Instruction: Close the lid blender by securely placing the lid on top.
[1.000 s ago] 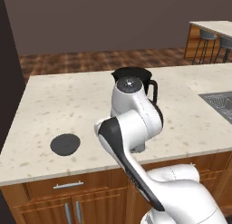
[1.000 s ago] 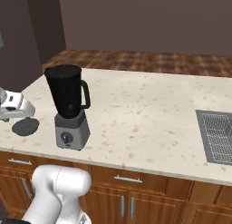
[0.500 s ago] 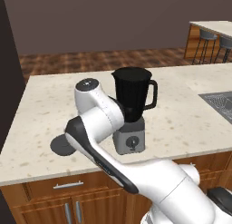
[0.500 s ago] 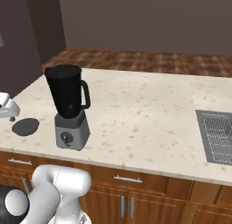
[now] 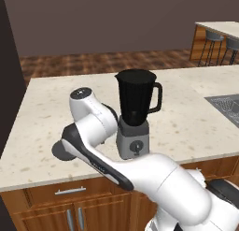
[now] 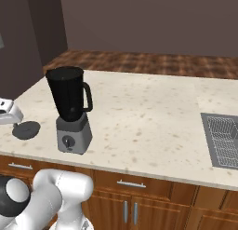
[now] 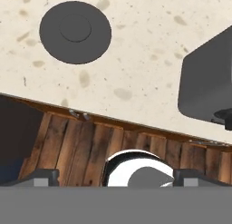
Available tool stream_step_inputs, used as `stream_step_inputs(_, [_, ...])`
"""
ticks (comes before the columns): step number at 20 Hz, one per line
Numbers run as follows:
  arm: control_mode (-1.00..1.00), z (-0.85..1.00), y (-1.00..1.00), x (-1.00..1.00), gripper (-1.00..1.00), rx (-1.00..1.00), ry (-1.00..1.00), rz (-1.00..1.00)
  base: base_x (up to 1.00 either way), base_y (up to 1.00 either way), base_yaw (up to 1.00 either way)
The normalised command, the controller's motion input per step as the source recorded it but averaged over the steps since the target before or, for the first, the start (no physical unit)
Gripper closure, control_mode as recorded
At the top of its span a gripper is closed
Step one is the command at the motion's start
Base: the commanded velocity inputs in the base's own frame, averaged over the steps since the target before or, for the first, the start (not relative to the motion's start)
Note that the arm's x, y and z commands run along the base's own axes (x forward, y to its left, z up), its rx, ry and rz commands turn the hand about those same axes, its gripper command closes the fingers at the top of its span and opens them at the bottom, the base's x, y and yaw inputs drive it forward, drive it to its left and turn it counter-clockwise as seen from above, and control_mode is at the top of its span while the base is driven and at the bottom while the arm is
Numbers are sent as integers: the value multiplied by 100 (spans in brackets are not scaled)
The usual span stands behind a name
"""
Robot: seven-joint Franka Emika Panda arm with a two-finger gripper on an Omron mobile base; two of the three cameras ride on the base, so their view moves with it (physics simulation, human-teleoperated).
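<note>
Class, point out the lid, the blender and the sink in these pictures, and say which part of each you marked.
lid [image 7: 75,32]: hand view, on its raised centre.
blender [image 6: 69,94]: right base view, on the black jar's wall.
sink [image 6: 224,140]: right base view, on the grey grid of its basin.

Two base views, behind left and right, angled down over counter [image 5: 196,118]; both share blender [image 5: 135,111]. Hand view straight down, close, above lid [image 7: 75,32].

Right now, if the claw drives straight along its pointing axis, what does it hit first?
Probably the front edge of the speckled beige countertop, short of the flat round dark grey lid; depth is unclear.
</note>
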Motion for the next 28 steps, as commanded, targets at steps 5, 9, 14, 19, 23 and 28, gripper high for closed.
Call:
stream_step_inputs(5, [-100, -31, 31, 35, -100, 0, 0, 0, 0, 0, 0])
stream_step_inputs(9, [-100, -28, 14, 40, -100, 0, 0, 0, 0, 0, 0])
stream_step_inputs(14, [-100, -24, 20, 34, -100, 0, 0, 0, 0, 0, 0])
stream_step_inputs(19, [-100, -23, 11, 40, -100, 0, 2, 0, 0, 0, 0])
stream_step_inputs(23, [-100, -27, 16, 38, -100, 0, 6, 0, 0, 0, 0])
stream_step_inputs(28, [-100, -32, 21, 28, -100, 0, 5, 0, 0, 0, 0])
